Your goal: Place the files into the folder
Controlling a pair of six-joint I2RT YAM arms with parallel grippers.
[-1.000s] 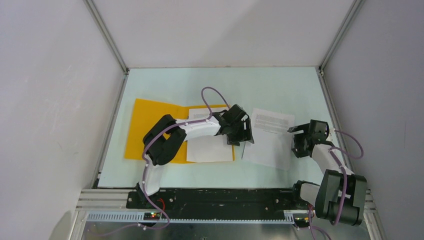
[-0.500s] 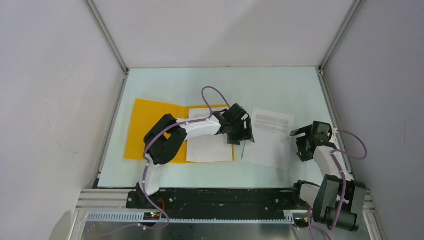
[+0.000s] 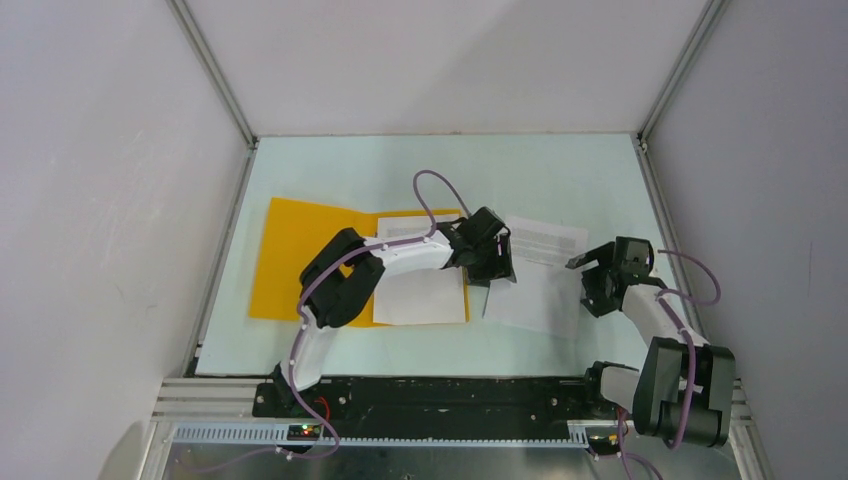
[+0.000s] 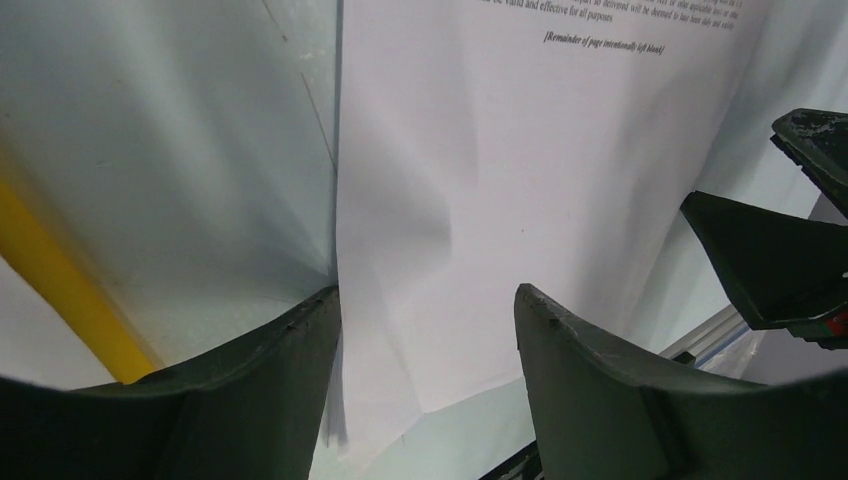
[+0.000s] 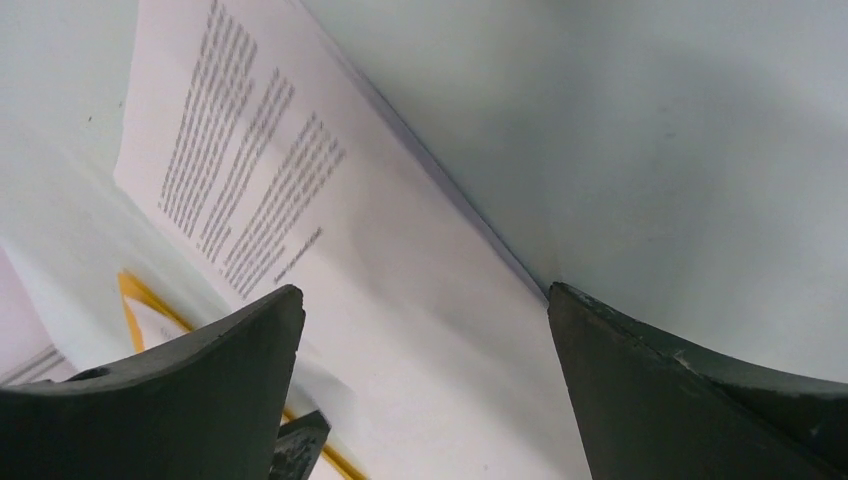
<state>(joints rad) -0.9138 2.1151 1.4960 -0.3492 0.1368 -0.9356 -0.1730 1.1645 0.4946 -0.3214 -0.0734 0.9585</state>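
The orange-yellow folder (image 3: 300, 255) lies open on the left of the table, with one white sheet (image 3: 420, 295) on its right half. A second printed sheet of the files (image 3: 545, 280) lies flat on the table just right of the folder. My left gripper (image 3: 492, 265) is open and low over this sheet's left edge. In the left wrist view the sheet (image 4: 480, 200) runs between the open fingers of the left gripper (image 4: 428, 300), and the folder's edge (image 4: 60, 290) is at the left. My right gripper (image 3: 597, 275) is open at the sheet's right edge, and its wrist view shows the sheet (image 5: 400, 270) between the fingers of the right gripper (image 5: 425, 300).
The pale green table (image 3: 400, 170) is boxed in by white walls at the back and both sides. A black rail (image 3: 430, 395) with the arm bases runs along the near edge. The two grippers face each other across the loose sheet.
My left gripper has moved right from the folder's right edge onto the loose sheet's left edge. My right gripper drew back to the right, then returned to the sheet's right edge.
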